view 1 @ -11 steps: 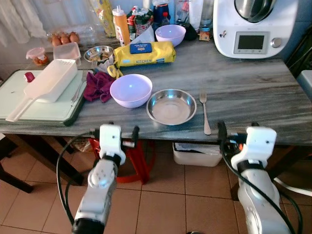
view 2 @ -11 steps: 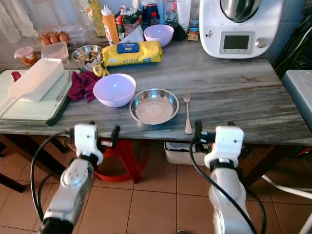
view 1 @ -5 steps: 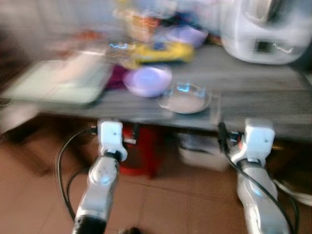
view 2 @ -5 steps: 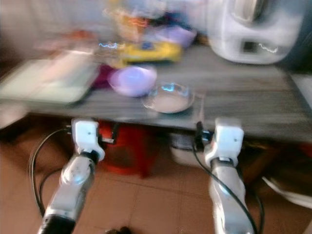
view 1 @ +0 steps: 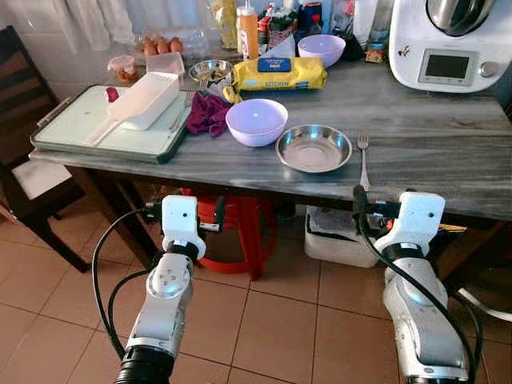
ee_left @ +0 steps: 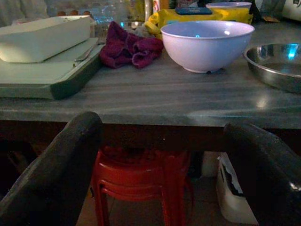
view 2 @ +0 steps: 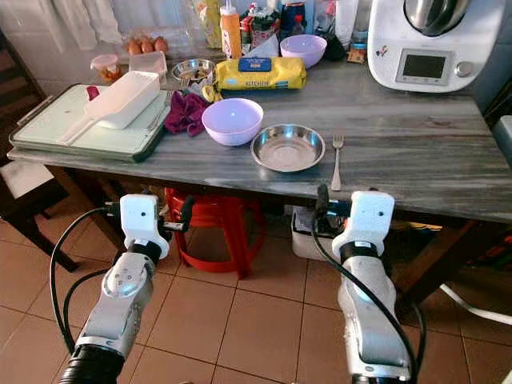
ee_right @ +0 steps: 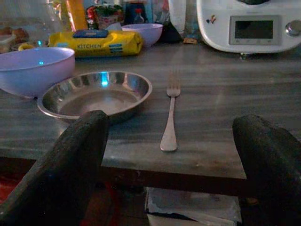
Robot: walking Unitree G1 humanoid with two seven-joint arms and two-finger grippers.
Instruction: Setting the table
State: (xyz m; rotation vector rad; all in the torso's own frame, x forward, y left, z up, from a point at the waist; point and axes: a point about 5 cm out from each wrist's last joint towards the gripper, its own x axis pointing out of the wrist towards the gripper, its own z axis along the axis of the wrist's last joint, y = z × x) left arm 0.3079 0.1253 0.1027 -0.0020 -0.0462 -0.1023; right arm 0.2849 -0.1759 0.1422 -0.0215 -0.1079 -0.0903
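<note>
A steel dish [view 1: 314, 148] sits near the front edge of the grey table [view 1: 424, 172], with a fork [view 1: 364, 160] lying just to its right. To its left stands a lilac bowl [view 1: 257, 122], and a second lilac bowl [view 1: 322, 50] is at the back. Both grippers are held a little above and in front of the table edge. My left gripper [ee_left: 160, 136] is open with nothing in it and faces the lilac bowl. My right gripper [ee_right: 171, 127] is open with nothing in it and faces the fork and dish.
A green tray [view 1: 72, 128] holding a white container [view 1: 144, 100] is at the table's left, beside a magenta cloth [view 1: 208, 114]. A yellow pack [view 1: 280, 74], bottles and a white kitchen machine [view 1: 452, 40] line the back. A red stool [view 1: 232, 240] and white box [view 1: 336, 236] stand underneath; a dark chair [view 1: 24, 104] is left.
The camera has moved back and swung, blurring half a second ago; the table now looks farther and more floor shows. Both arms have moved with the camera, and the tabletop things lie as before.
</note>
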